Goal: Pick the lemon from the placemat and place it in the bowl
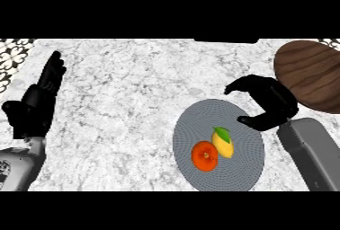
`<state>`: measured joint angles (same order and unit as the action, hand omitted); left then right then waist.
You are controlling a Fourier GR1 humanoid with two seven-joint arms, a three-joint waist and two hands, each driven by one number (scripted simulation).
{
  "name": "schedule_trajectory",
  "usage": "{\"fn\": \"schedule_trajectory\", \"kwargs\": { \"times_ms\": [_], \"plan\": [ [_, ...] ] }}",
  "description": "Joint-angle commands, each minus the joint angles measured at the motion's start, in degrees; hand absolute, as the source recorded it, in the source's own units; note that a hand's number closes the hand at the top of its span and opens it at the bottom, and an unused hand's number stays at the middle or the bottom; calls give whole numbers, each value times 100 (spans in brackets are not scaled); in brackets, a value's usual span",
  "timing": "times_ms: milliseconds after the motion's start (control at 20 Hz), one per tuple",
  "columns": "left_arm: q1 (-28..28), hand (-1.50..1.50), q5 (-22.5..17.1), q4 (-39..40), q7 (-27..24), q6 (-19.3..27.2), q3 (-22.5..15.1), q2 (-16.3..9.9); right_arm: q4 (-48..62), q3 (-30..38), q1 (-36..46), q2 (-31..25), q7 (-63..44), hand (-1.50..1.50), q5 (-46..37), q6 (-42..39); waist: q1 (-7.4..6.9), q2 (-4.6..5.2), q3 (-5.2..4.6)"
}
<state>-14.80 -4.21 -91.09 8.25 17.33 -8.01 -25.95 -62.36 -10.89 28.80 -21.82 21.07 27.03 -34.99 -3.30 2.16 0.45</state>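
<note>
A yellow lemon (224, 143) with a green leaf lies on a round grey placemat (219, 114), right beside an orange fruit (204, 156). My right hand (271, 102) hovers at the placemat's upper right edge, fingers and thumb curved in a wide claw with nothing between them, a short way up and right of the lemon. A dark wooden bowl (312, 74) sits at the far right, just behind that hand. My left hand (38, 99) rests at the left edge, fingers straight and pointing up.
The counter is white marbled stone (126, 103). A patterned floor strip (13, 58) runs along the upper left corner. A dark object (225, 41) shows at the counter's far edge.
</note>
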Motion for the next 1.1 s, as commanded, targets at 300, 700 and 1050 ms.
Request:
{"fn": "schedule_trajectory", "kwargs": {
  "times_ms": [300,700,1050],
  "plan": [
    [-255,0,119,237,17,15,-171,239,352,-346,819,-955,1750,-150,-1451,-1511,-41,-40,-8],
    [-307,0,144,359,83,-30,-156,272,-162,-1435,1284,-1625,2368,-150,-3177,-810,43,-84,-27],
    [-28,0,146,202,20,-134,-126,226,84,-2549,1639,-1458,2886,-150,-4136,-236,34,-143,-39]
  ]
}}
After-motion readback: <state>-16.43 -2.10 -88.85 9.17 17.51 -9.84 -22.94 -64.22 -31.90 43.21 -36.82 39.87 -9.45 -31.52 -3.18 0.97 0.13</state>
